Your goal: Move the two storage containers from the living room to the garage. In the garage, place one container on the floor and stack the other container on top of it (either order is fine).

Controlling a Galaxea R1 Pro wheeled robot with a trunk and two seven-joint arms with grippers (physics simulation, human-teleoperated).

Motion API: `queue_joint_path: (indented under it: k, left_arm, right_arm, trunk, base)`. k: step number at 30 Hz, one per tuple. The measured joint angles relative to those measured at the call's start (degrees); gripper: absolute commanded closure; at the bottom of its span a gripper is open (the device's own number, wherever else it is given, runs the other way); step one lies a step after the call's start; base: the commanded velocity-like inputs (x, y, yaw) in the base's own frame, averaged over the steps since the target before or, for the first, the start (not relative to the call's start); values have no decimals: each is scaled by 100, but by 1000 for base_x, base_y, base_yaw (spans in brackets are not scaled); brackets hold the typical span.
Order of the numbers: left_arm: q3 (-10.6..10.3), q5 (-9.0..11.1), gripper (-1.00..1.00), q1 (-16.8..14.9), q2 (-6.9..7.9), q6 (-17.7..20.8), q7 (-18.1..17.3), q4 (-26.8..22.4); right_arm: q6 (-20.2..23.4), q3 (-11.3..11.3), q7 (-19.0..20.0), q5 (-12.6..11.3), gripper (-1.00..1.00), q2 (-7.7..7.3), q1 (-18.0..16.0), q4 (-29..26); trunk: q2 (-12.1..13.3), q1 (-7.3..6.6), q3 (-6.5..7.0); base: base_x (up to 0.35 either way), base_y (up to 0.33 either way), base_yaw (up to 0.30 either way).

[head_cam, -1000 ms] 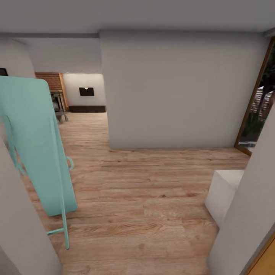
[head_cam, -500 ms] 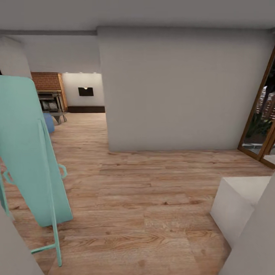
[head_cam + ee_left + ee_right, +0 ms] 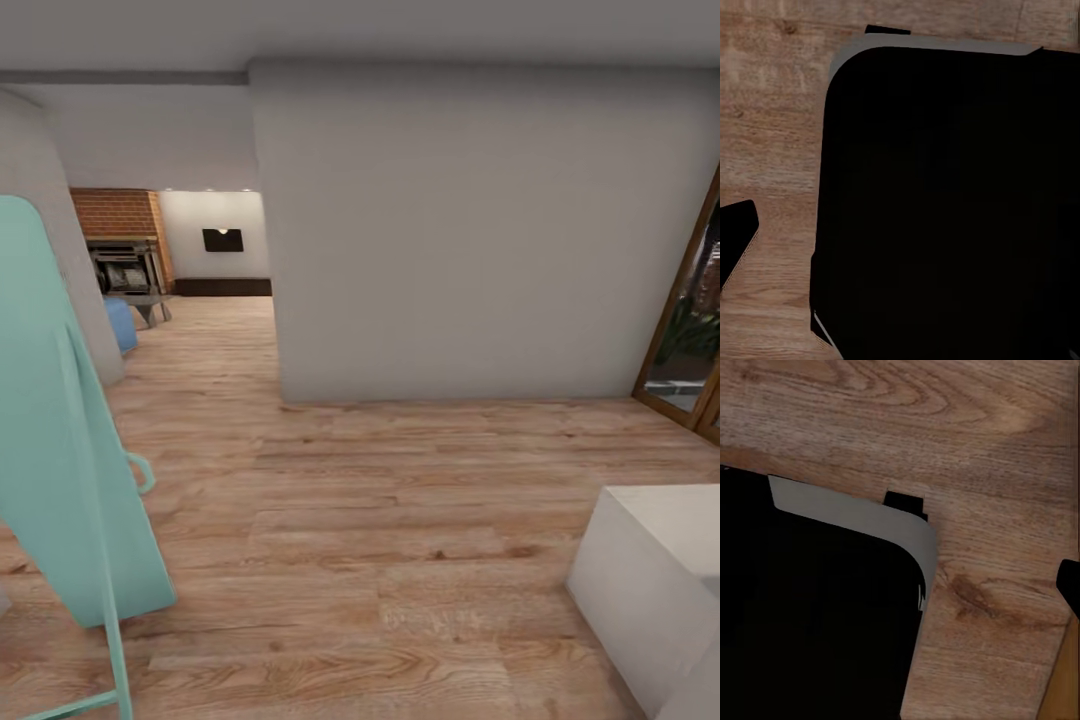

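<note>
From my head camera, going left to right: a pale turquoise folded board on a thin frame [image 3: 60,450] leans at the left edge, and against the picture of a second ago it sits further left and lower, which I put down to my own advance and turn, not to any move of the board. Beyond it a passage opens onto a brick fireplace wall [image 3: 115,212], with a blue rounded object [image 3: 120,322] now visible at its foot. The middle is taken by a plain pale wall block [image 3: 470,230] standing on the light wood-plank floor [image 3: 380,520]. At the right, a wood-framed glass door [image 3: 690,330] shows only in part, and a white box [image 3: 650,580] sits low in the corner. Both wrist cameras look down on the same plank floor past the black bulk of what I take to be my own base [image 3: 945,202], though the dark is too deep to be certain. My jaws are not clearly shown, so I cannot tell whether they are wide or closed. No orange-red container is visible; I judge I am still travelling through the house toward the living room, with nothing yet collected.
</note>
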Motion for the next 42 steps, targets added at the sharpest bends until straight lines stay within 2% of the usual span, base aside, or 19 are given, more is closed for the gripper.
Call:
queue_joint_path:
  k: [42]
  left_arm:
    - [-3,0,-100,0,0,-1,0,0]
  right_arm:
    - [-2,-2,-2,0,-100,-27,0,17]
  trunk:
    - [0,0,0]
  base:
    - [322,0,0]
